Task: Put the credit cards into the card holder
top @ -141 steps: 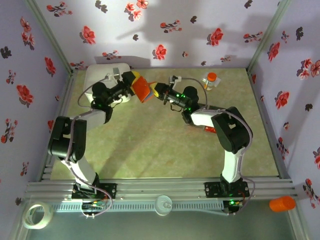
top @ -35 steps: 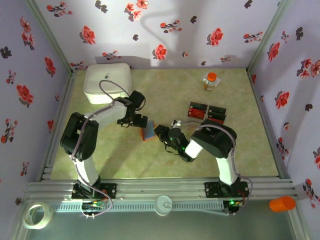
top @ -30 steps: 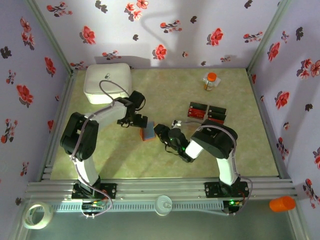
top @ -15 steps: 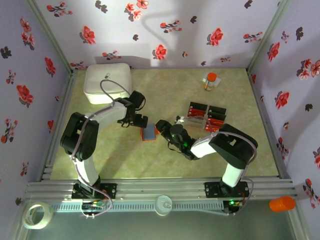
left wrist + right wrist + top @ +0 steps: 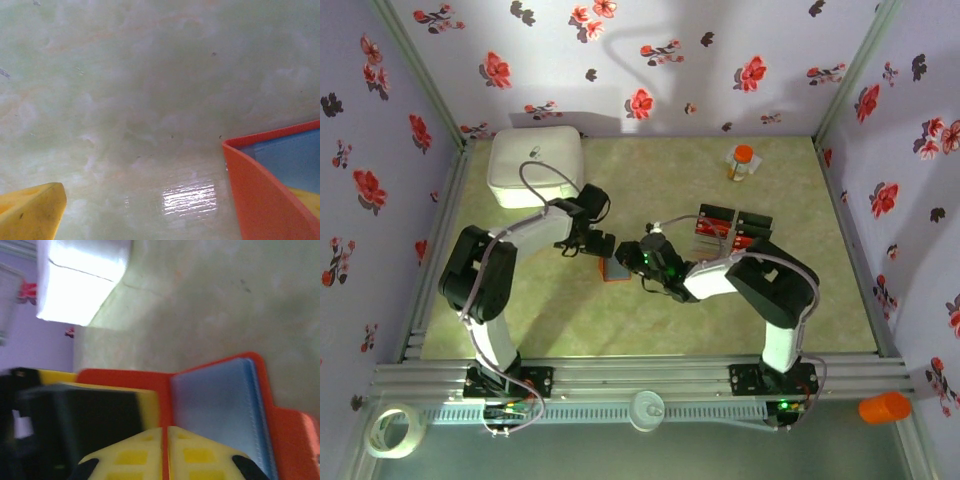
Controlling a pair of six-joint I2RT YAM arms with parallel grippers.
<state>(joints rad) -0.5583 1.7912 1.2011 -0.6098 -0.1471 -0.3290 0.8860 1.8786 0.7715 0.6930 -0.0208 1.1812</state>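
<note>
Looking down from the top camera, I have both arms bent in toward the middle of the table (image 5: 620,325), where the card holder (image 5: 615,270) lies open between my two grippers. My left gripper (image 5: 603,246) sits at its far left edge and my right gripper (image 5: 632,259) at its right edge. The credit cards (image 5: 715,216) lie in red and black stacks further right, apart from the holder. A white box (image 5: 537,165) stands in the far left corner and a small bottle (image 5: 742,162) far right. On my left wrist camera, my left gripper (image 5: 167,207) is spread wide. One yellow fingertip (image 5: 30,210) is low on the left over bare table, and the other is at the holder's orange wall (image 5: 250,195), beside its blue pocket. On my right wrist camera, my right gripper (image 5: 164,450) has its yellow pads pressed together right at the fold of the open holder (image 5: 220,405). I cannot tell whether they pinch a leaf of it. My left gripper's yellow finger (image 5: 147,407) rests on the orange flap to the left, with the blue pockets to the right.
</note>
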